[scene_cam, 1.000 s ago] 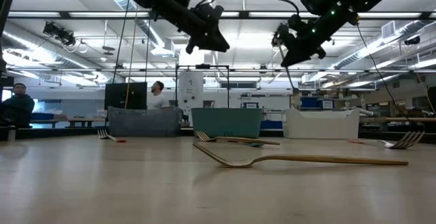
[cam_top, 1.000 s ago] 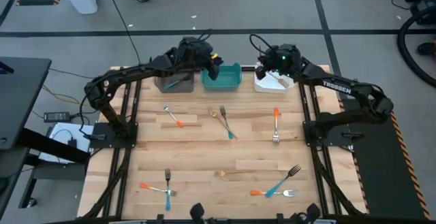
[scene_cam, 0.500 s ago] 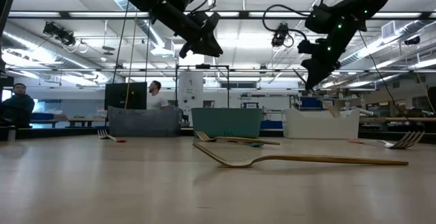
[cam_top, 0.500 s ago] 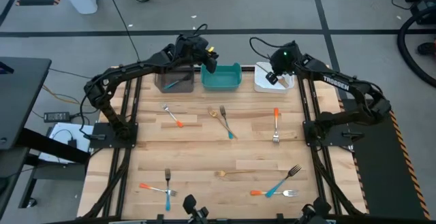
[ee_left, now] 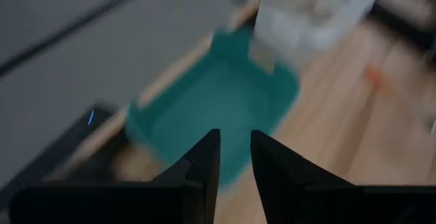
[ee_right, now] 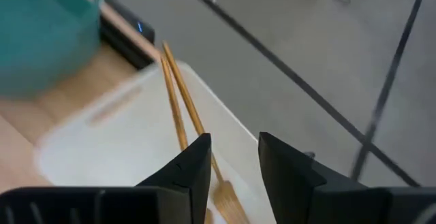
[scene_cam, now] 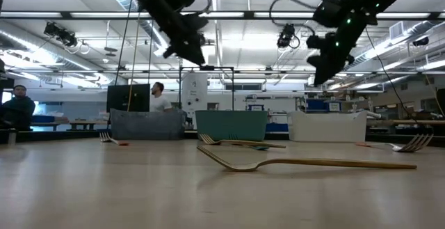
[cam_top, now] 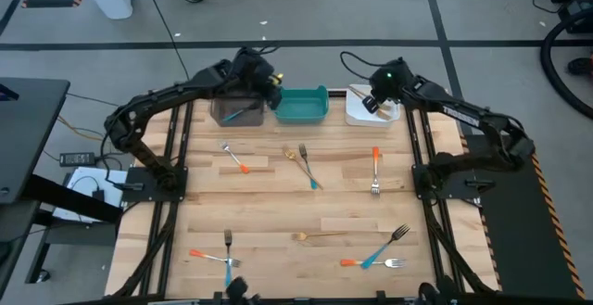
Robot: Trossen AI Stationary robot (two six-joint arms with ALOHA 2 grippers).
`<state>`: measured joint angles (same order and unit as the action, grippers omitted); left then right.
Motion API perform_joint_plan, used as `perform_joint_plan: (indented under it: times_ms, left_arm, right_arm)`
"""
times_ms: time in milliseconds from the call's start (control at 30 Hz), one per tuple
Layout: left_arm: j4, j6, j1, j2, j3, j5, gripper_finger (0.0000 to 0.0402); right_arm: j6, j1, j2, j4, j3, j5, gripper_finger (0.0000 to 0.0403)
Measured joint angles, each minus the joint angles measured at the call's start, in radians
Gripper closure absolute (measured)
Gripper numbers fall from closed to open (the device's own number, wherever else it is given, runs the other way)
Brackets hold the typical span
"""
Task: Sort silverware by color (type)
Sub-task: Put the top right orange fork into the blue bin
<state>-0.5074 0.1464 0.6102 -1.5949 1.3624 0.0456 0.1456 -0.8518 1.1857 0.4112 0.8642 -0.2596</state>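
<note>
Above the wooden slatted table, in the high view, three bins stand in a row at the far edge: a grey bin, a teal plastic bin and a white bin. The left gripper hangs just beside the teal bin, between it and the grey bin, which holds a blue-handled fork. The right gripper hovers over the white bin on the teal bin's other side. Nearer than the teal bin lie an orange-handled fork, a gold fork crossed with a blue-handled one and another orange-handled fork. Nearer still lie a long all-gold fork, a crossed pair and a further pair

At table height, the low view shows the all-gold fork lying well in front of the teal bin, with both arms raised above the bins. People show in the room behind

From the left wrist view, the dark fingers stand spread with nothing between them, over the blurred teal bin

From the right wrist view, the fingers stand apart, empty, above the white bin, where two gold forks lie side by side, the teal bin just beside
</note>
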Motion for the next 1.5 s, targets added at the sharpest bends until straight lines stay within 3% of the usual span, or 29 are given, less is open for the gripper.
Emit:
perform_joint_plan:
  times_ms: [200, 467, 567, 733, 967, 1100, 1500]
  left_arm:
    - [-0.304, -0.060, -0.015, 0.064, 0.000, -0.002, 0.0311]
    - [-0.313, -0.093, -0.019, 0.063, 0.000, -0.011, 0.0311]
    - [-0.312, -0.100, -0.019, 0.063, 0.000, -0.011, 0.0311]
    - [-0.312, -0.156, -0.032, 0.063, 0.000, -0.011, 0.0311]
    - [-0.301, -0.158, -0.078, 0.063, 0.000, -0.011, 0.0311]
    - [-0.274, -0.158, -0.102, 0.063, 0.000, -0.010, 0.0311]
    - [-0.266, -0.158, -0.117, 0.063, 0.000, -0.010, 0.0311]
  right_arm:
    - [-0.206, 0.065, -0.134, 0.048, 0.000, 0.128, 0.0272]
    - [-0.381, 0.193, -0.257, 0.260, 0.000, 0.530, 0.0275]
    - [-0.411, 0.265, -0.279, 0.350, 0.000, 0.604, 0.0275]
    - [-0.540, 0.381, -0.286, 0.454, 0.000, 0.575, 0.0275]
    - [-0.984, 0.492, -0.241, 0.556, 0.000, 0.323, 0.0275]
    - [-1.192, 0.538, -0.167, 0.608, 0.000, 0.275, 0.0275]
    - [-1.299, 0.654, 0.119, 0.630, 0.000, 0.259, 0.0275]
